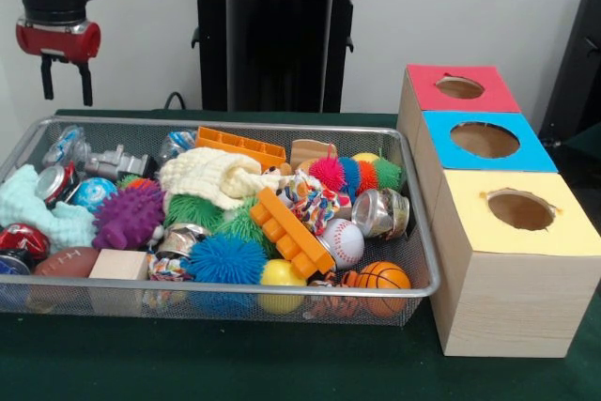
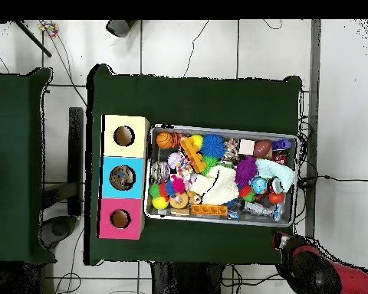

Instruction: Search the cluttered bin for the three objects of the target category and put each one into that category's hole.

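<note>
Red pincer [image 1: 66, 82] empty, prongs apart, above bin [image 1: 225, 125] corner; overhead view only: something inside blue box [image 2: 123, 178]

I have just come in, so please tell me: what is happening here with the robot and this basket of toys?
Nothing is being handled yet. The gripper hangs empty above and beyond the bin's far corner, its jaws apart. The bin is full of mixed toys, cans and balls; a clear plastic bottle lies in that corner. Beside the bin stand three boxes with holes: red, blue, yellow.
</note>
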`<control>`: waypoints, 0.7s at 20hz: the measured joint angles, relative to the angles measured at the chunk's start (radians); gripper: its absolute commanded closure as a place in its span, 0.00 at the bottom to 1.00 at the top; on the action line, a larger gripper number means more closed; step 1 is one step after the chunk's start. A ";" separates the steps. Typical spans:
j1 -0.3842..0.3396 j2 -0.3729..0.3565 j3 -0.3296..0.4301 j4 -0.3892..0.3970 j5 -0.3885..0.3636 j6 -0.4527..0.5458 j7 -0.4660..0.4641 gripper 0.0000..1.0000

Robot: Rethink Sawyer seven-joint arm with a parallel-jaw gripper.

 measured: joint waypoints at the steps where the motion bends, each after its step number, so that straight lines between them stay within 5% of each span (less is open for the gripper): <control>1: 0.000 0.000 0.000 0.000 0.003 0.002 0.000 0.00; 14: 0.058 0.014 0.000 -0.054 0.034 0.052 0.000 0.00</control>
